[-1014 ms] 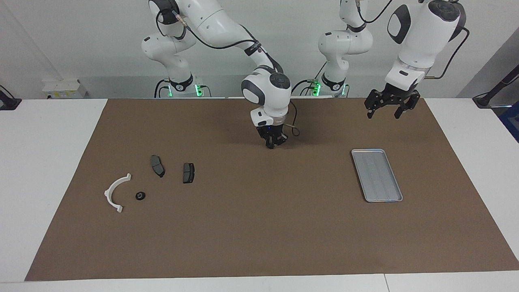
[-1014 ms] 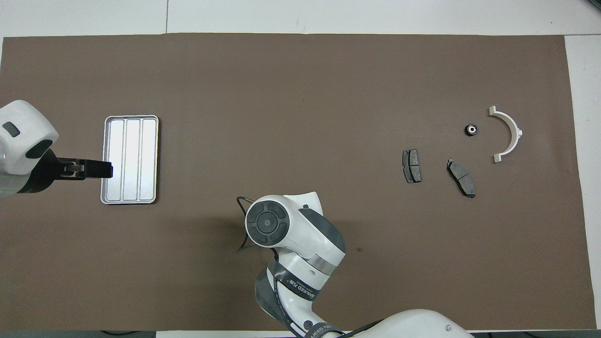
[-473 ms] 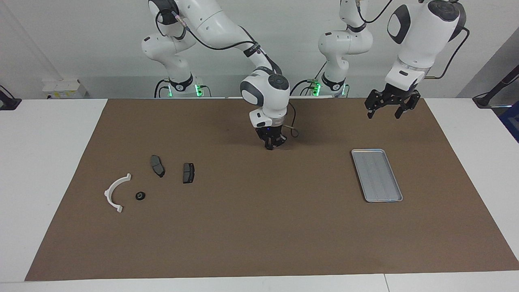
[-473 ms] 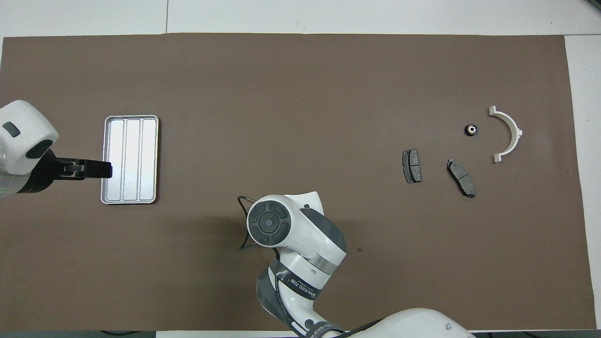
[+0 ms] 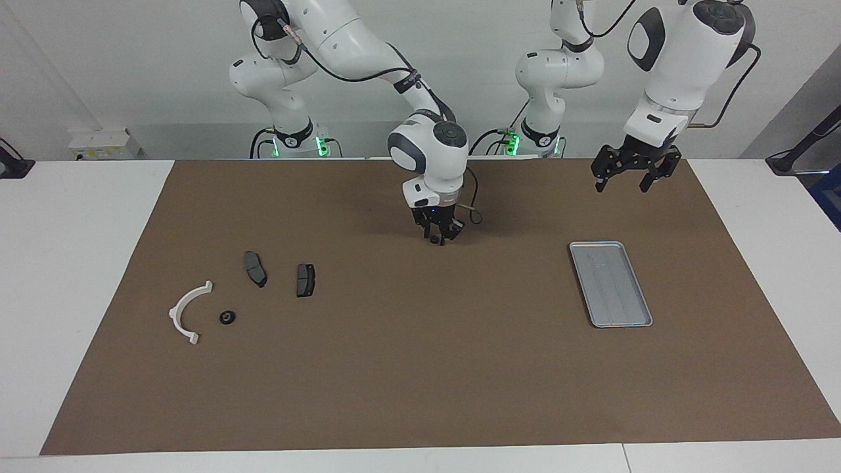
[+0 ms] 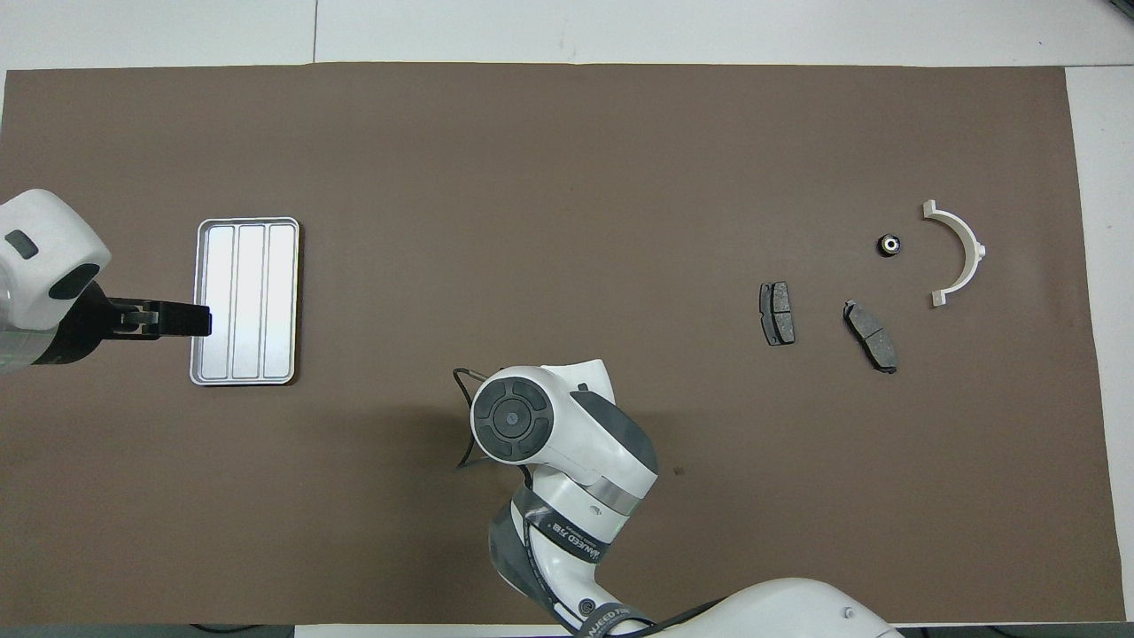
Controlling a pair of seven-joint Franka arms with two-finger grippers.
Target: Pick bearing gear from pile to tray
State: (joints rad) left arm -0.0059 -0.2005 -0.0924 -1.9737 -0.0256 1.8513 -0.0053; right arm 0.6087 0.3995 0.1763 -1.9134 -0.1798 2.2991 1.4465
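The bearing gear [image 5: 227, 316], a tiny black round piece with a pale centre, lies on the brown mat at the right arm's end, and also shows in the overhead view [image 6: 889, 245]. It lies beside the white arc bracket [image 5: 176, 309]. Two dark brake pads [image 5: 255, 268] [image 5: 305, 280] lie nearer to the robots. The silver tray [image 5: 611, 284] lies bare at the left arm's end. My right gripper [image 5: 436, 238] hangs low over the middle of the mat, far from the pile. My left gripper [image 5: 622, 182] is open and empty, raised over the mat by the tray.
The brown mat [image 5: 420, 381] covers most of the white table. In the overhead view the right arm's wrist [image 6: 532, 425] hides its own gripper. The left gripper [image 6: 199, 321] overlaps the tray's rim [image 6: 197, 354] there.
My right gripper has shifted slightly toward the right arm's end of the table. The left arm and the parts have not moved.
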